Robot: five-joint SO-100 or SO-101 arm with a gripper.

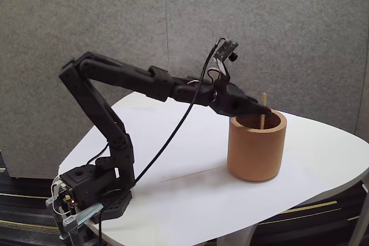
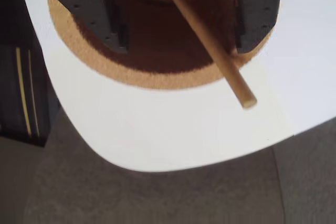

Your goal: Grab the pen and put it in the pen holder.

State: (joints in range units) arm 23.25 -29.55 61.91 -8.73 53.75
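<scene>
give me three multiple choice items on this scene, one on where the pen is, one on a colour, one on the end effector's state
1. Where is the pen?
A. flat on the table beside the arm's base
B. standing in the pen holder, its tip above the rim
C. on the floor

2. What colour is the table?
A. white
B. green
C. black

3. What state is the end effector in?
A. shut on the pen
B. open, the pen lying against one finger
C. shut on the holder's wall

Answers:
1 B, since the fixed view shows the stick rising out of the cup's mouth.
2 A, since the tabletop is white in both views.
3 B, since the wrist view shows a wide gap between the fingers, with the pen beside the right-hand one.
</scene>
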